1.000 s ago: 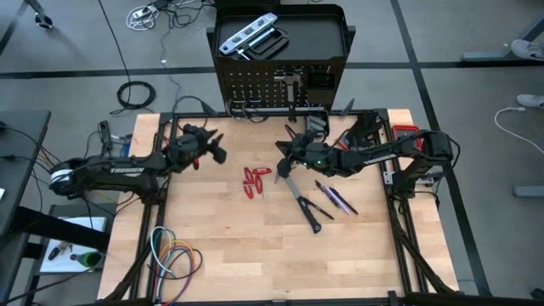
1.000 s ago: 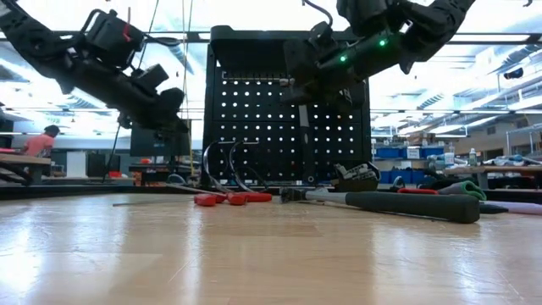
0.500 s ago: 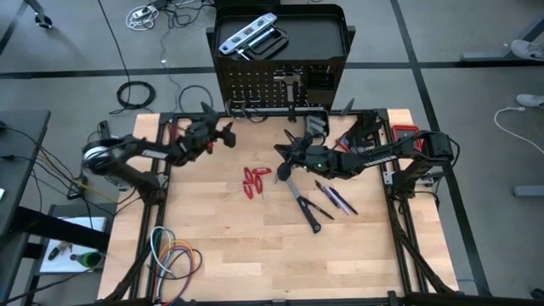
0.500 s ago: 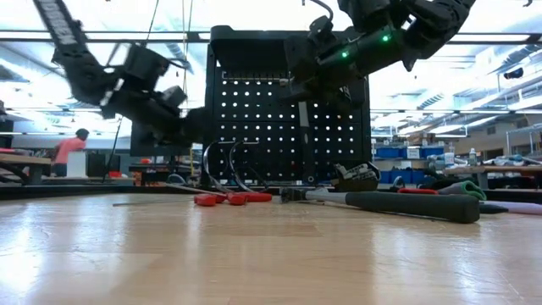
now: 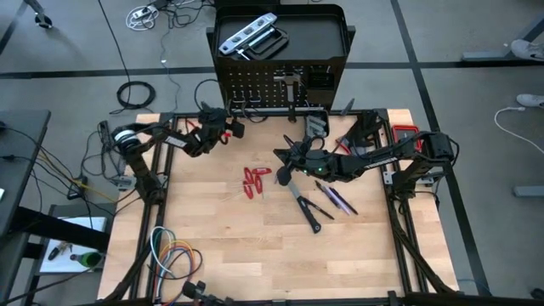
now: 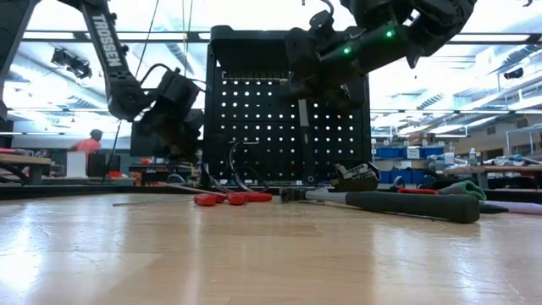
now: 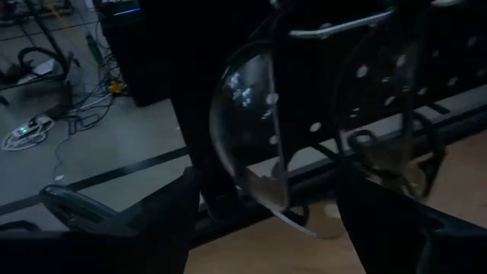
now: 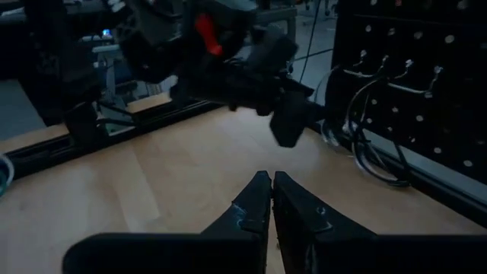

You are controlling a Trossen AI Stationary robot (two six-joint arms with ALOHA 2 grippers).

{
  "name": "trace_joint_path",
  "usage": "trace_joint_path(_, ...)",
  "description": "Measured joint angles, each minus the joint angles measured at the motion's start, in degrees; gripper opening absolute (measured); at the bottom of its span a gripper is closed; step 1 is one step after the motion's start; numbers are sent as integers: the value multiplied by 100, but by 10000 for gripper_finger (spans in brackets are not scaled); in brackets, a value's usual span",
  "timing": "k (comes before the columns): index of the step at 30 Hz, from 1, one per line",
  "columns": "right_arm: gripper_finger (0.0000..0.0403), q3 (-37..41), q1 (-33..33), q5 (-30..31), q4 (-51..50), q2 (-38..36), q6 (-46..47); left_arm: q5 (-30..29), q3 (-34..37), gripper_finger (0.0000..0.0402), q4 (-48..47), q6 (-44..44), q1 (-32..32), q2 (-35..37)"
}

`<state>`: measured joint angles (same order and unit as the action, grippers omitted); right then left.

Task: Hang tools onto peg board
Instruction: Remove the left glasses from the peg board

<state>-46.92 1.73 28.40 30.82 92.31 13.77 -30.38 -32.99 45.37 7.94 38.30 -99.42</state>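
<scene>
Workshop table, wood top: I see left gripper [image 5: 229, 129] jaws wide, empty, at peg board [image 5: 280, 89] foot. Right gripper [image 5: 281, 170] closed, empty, over hammer [image 5: 303, 206]. Head-heavy, rigid steel; I would grip handle near head.

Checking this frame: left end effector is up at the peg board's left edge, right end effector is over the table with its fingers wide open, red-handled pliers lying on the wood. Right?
One slip: the right end effector has its fingers pressed together, as the right wrist view shows. The left end effector is at the peg board, and the red-handled pliers lie on the wood.
</scene>
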Motion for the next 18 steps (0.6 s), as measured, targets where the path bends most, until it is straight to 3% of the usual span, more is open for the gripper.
trace_joint_path(9,28,0,-164,0,-74,0,2,-222,-229,270,15,-338,288,-90)
trace_joint_path(18,21,0,-201,0,-146,0,108,-202,-269,165,-158,-491,333,-90)
